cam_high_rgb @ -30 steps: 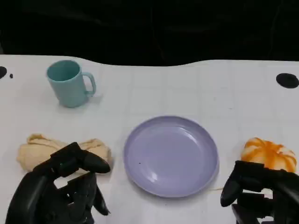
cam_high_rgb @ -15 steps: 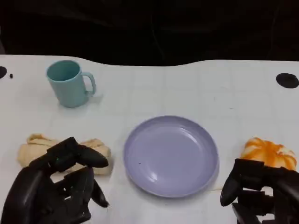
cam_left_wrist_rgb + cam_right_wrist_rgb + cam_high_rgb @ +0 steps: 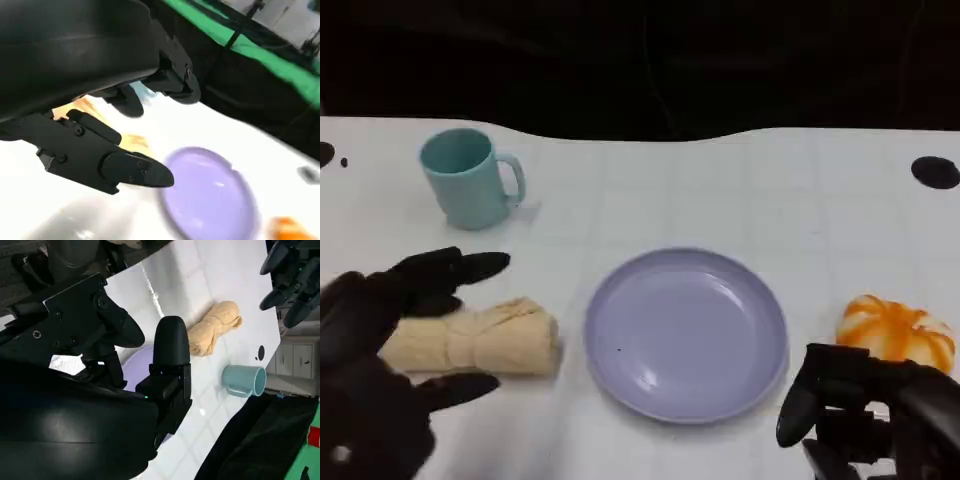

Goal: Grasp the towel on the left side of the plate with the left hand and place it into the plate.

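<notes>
The towel [image 3: 475,338], a tan roll, lies on the white tabletop [image 3: 720,190] just left of the plate [image 3: 686,333], close to its rim but apart from it. The plate, lavender, holds nothing. The left robot hand [image 3: 380,360] sits at the towel's left end with its fingers [image 3: 455,268] spread wide, some reaching over the towel's far side and 1 along its near side; it grips nothing, and whether any finger touches the cloth cannot be told. In the left wrist view the spread fingers [image 3: 125,167] frame the towel [image 3: 131,141] and the plate [image 3: 210,197].

The right robot hand [image 3: 865,415] rests at the plate's near right, fingers curled in with nothing in them. A teal mug [image 3: 468,178] stands well beyond the towel, far left of the plate. An orange pumpkin [image 3: 898,330] sits right of the plate, just beyond the right robot hand.
</notes>
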`<state>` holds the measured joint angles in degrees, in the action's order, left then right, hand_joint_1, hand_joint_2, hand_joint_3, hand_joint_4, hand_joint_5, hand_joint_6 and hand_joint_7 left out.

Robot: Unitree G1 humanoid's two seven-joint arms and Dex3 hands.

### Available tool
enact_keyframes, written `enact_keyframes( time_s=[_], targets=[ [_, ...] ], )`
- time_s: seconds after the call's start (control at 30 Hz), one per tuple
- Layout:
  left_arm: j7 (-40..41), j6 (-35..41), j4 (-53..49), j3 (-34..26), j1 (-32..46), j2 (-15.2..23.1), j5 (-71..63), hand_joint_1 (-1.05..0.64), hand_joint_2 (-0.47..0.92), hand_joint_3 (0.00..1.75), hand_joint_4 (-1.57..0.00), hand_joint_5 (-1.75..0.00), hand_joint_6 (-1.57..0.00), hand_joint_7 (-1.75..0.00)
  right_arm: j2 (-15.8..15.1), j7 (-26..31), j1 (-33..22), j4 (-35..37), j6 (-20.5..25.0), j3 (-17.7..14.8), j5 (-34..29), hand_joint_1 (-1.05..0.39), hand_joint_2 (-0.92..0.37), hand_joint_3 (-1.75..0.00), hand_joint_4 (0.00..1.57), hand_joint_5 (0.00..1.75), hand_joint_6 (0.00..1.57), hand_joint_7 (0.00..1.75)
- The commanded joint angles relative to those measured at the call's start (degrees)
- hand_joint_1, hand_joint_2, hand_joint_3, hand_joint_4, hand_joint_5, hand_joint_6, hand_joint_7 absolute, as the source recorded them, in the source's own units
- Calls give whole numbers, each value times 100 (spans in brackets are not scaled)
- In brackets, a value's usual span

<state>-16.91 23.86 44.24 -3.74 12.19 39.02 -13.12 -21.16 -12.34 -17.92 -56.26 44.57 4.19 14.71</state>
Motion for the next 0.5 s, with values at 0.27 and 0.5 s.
enact_keyframes(
  time_s=[0.27,0.5],
  targets=[
    [-898,-194,-1112,1453,-1221,632,-2709,-66,92,2,-23,-21,-22,0,-83,-73,-27,-70,7,-106,-1,0,-53,-118,74,175,61,154],
    [-943,-259,-2435,2115,-1896,44,-3367,-66,89,0,-27,-18,-23,-1,-96,-69,-35,-122,51,-100,-42,-2,-52,-117,74,175,61,153]
  ],
)
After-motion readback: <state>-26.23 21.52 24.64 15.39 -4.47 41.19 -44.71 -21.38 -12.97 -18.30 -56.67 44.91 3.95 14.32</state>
